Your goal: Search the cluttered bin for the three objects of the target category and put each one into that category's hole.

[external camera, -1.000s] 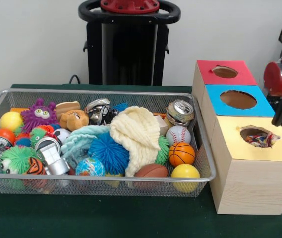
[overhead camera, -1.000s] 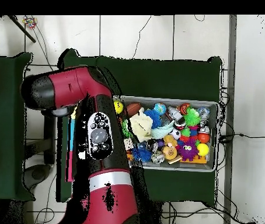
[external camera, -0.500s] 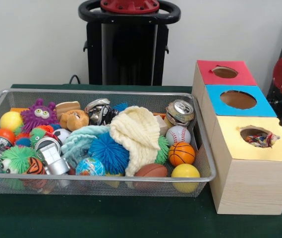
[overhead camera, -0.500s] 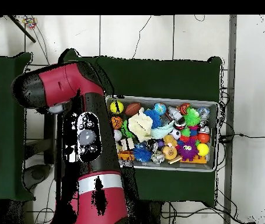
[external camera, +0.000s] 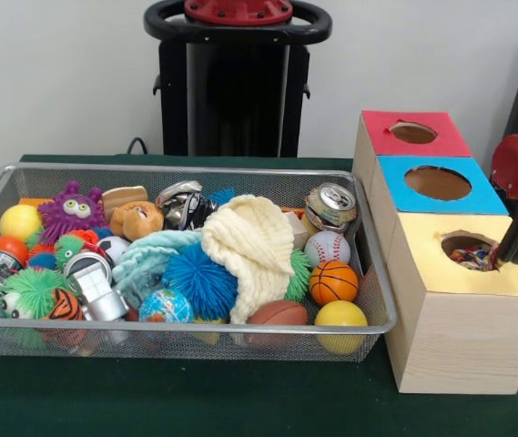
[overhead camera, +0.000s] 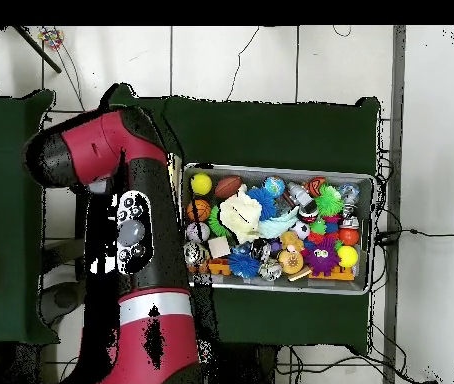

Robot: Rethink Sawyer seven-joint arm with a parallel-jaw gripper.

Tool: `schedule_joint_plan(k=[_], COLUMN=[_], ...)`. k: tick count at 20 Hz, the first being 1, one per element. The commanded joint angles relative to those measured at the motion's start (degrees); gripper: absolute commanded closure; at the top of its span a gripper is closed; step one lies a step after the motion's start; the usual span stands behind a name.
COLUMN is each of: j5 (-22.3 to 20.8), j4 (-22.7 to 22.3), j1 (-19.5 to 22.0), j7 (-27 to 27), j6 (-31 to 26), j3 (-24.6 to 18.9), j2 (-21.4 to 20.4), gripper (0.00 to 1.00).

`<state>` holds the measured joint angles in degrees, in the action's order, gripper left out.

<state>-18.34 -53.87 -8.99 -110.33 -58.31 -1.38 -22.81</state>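
Observation:
The wire mesh bin [external camera: 186, 325] stands on the green table, full of toys; it also shows in the overhead view [overhead camera: 371, 236]. The yellow-topped box [external camera: 441, 273] stands to its right, nearest the camera. In its round hole [external camera: 470, 251] lies a white rope bundle [external camera: 471, 258] flecked red, blue and yellow. My gripper [external camera: 510, 248] hangs at the hole's right edge, slanting down toward the bundle; I cannot tell whether it is open or shut. No other rope bundle shows in the bin. In the overhead view my arm [overhead camera: 121, 235] hides the boxes and the gripper.
A blue-topped box [external camera: 436, 185] and a red-topped box [external camera: 413, 134] stand behind the yellow one. In the bin lie a cream knitted cloth [external camera: 254, 241], a blue spiky ball [external camera: 199, 280], a basketball [external camera: 333, 281], a yellow ball [external camera: 340, 316] and a crushed can [external camera: 331, 206].
My gripper drew back toward the right edge, then came down to the yellow hole's right rim. The bundle's end that lay over the rim no longer shows. In the overhead view my arm swung left.

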Motion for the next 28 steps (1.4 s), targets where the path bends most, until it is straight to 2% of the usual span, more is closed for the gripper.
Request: schedule_joint_plan(k=[1, 4, 6, 9, 13, 22, 28], j5=[-2.35, -1.87, -0.87, 3.37, 5.7, 6.36, 7.12], j4=[0.89, 2.1, 3.45, 3.54, 3.72, 4.46, 2.43], j1=[-0.43, -0.33, 0.18, 2.26, 3.15, 3.29, 4.17], j7=[-9.08, -7.47, -4.98, -1.53, 1.07, 4.37, 5.77], j6=[1.74, 0.38, -3.78, -11.57, -15.63, -20.75, -19.11], j3=[1.96, 1.83, 0.94, -2.34, -3.94, -3.54, -4.49], j2=[3.49, 5.14, 6.46, 8.22, 9.2, 10.34, 11.54], gripper=[1.0, 1.0, 1.0, 1.0, 1.0, 1.0, 1.0])
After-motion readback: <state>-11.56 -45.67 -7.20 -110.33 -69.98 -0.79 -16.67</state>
